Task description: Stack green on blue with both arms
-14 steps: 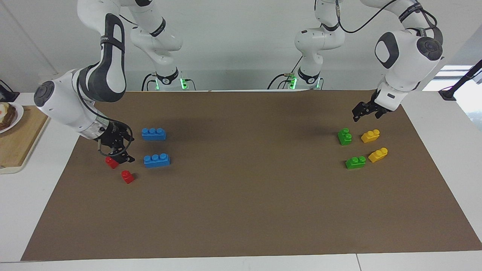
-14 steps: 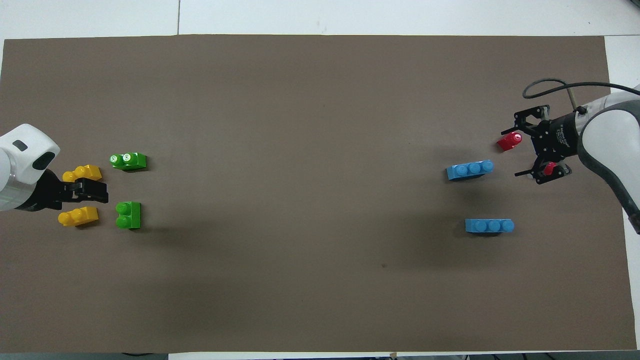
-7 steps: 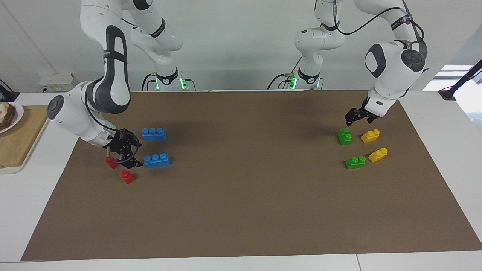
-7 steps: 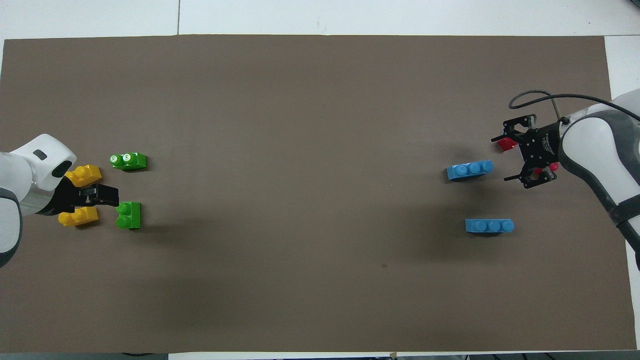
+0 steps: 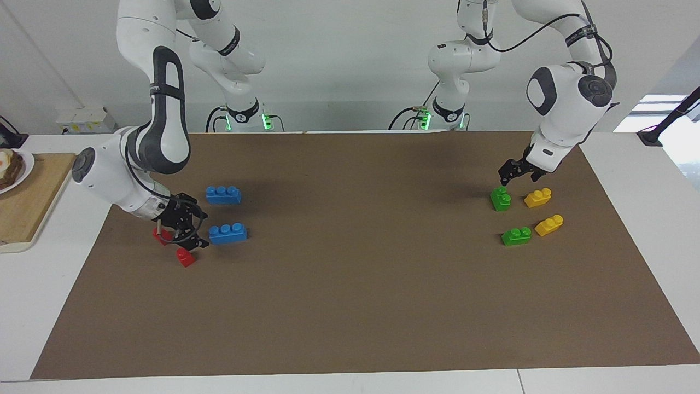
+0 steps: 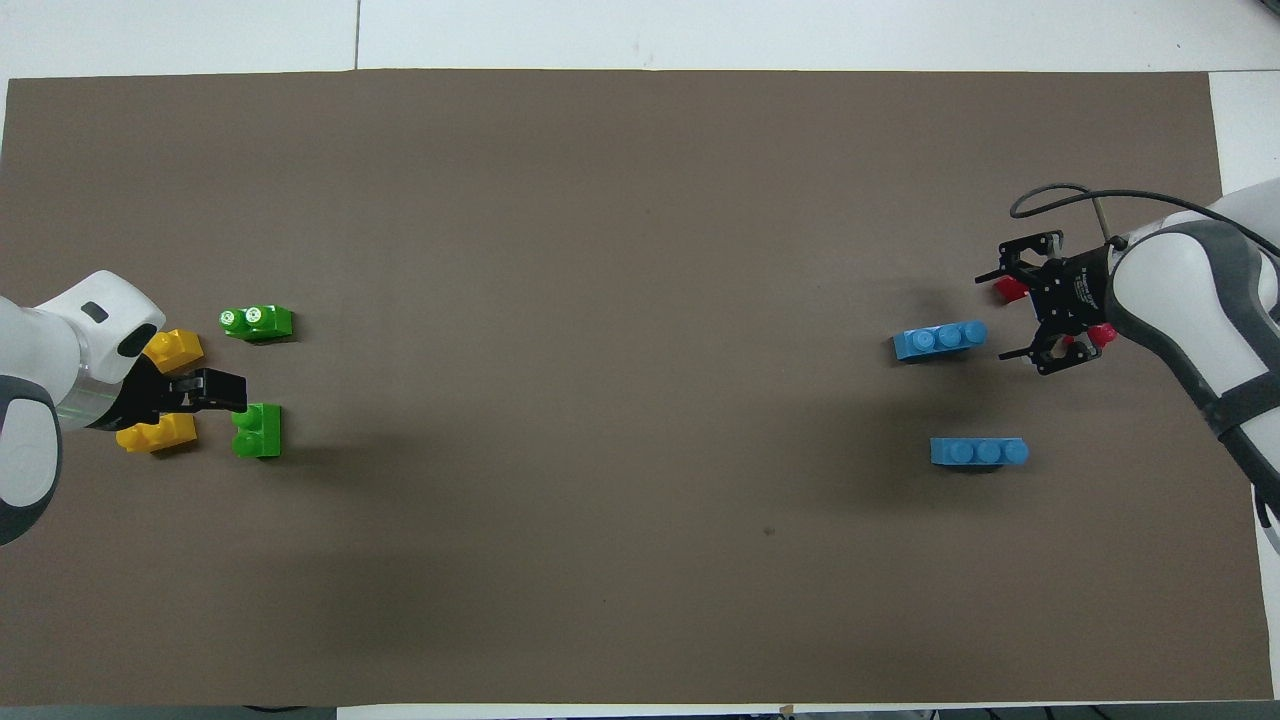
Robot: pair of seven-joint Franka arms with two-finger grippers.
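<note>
Two pincers out, both empty: my left gripper [image 5: 507, 176] hangs just above green [image 5: 500, 198], fingers' gap I can't tell; right gripper [image 5: 188, 230], wide open, sits beside blue [image 5: 227, 233], ready for pickup.

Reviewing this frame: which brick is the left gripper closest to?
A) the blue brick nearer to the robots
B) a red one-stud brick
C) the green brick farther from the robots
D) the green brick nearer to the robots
D: in the facing view the left gripper hangs just above the green brick nearer to the robots, not yet holding it, while the right gripper is at the other end beside a blue brick.
</note>
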